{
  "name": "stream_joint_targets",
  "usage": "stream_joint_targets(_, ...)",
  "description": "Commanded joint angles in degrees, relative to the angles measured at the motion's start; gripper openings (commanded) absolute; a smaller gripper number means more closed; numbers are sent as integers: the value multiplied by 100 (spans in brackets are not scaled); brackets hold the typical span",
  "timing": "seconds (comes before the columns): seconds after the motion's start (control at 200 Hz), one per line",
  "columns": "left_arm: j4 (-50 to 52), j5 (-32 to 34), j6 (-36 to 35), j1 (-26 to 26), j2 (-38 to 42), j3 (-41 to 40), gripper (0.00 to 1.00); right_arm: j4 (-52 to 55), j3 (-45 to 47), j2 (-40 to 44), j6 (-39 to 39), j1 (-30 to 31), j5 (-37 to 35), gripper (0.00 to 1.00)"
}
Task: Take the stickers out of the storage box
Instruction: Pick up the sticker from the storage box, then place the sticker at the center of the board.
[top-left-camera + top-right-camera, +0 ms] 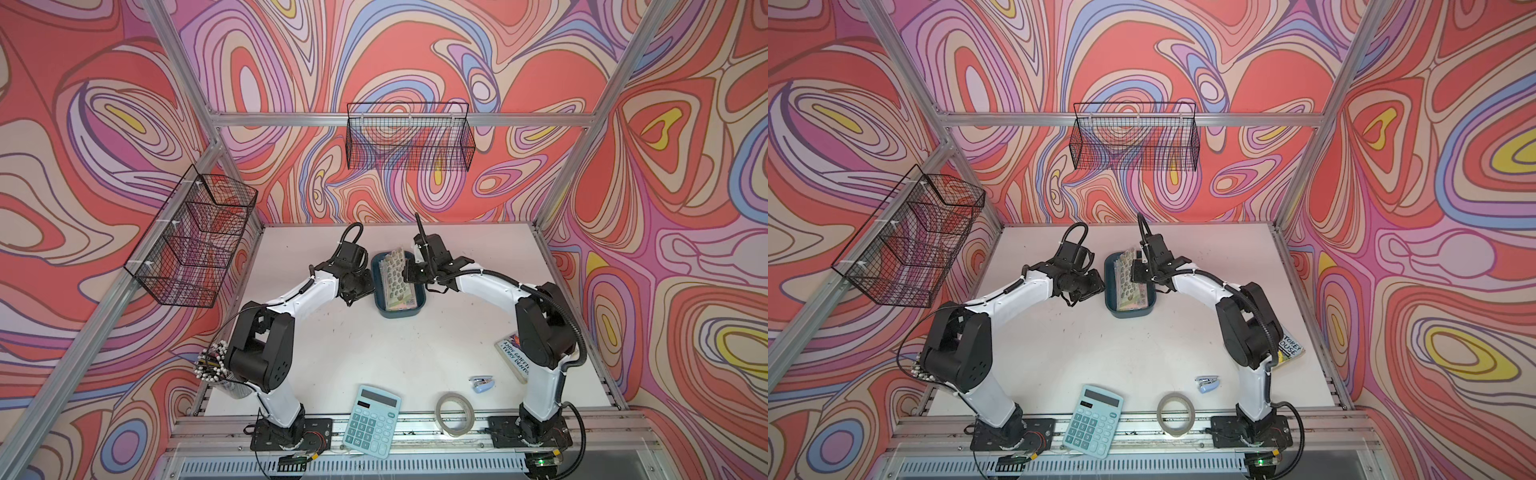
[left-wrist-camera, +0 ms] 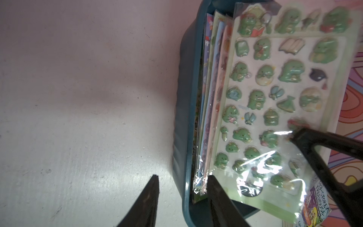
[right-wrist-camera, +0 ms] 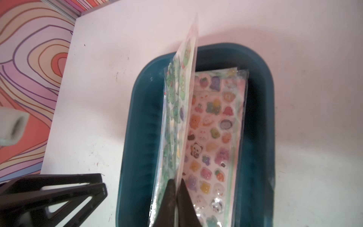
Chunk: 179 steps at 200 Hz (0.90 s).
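The white table (image 1: pixel 374 357) sits inside walls (image 1: pixel 124 104) covered with pink and orange swirls. The storage box (image 1: pixel 400 313) is toward the far middle of the table, between my two arms. Most of the stickers (image 3: pixel 216 127) lie flat inside it.

My right gripper (image 3: pixel 177 183) is squeezed shut on one edge of the green dinosaur sheet (image 2: pixel 275 88). That sheet stands tipped up on its side, with its low edge down in the box. My left gripper (image 2: pixel 183 175) is partly open, with one finger outside the box wall and one inside, next to the pile. I cannot tell if it presses on the wall.

I think the shiny wrap could slip out of the pinch if I lift fast. The next sheet might cling and ride up, then drop. If the left fingers do not hold the box, it could slide or tip.
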<state>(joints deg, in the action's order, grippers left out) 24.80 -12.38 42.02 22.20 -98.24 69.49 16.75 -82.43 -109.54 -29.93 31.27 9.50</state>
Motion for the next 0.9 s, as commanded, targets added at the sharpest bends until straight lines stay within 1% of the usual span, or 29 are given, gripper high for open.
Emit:
stream_joint_targets(0.0, 8, 49, -35, 34, 112, 38, 45, 183, -25, 315, 86, 29, -255, 0)
stream_joint_targets(0.2, 36, 43, -42, 35, 68, 134, 47, 373, 26, 540, 172, 29, -514, 0)
stream_joint_targets(0.521, 103, 98, -118, 35, 207, 77, 47, 444, 28, 679, 251, -55, -621, 0)
stream_joint_targets(0.576, 158, 128, -161, 39, 226, 95, 48, 510, 0, 645, 190, -299, -383, 0)
stream_joint_targets(0.651, 239, 179, -225, 35, 243, 147, 48, 493, 27, 581, 119, -815, 184, 0)
stream_joint_targets(0.766, 301, 186, -323, 33, 260, 217, 48, 435, 84, 572, 198, -1549, 574, 0)
stream_joint_targets(0.891, 328, 184, -403, 24, 246, 262, 49, -18, 279, 500, -88, -2352, 1542, 0)
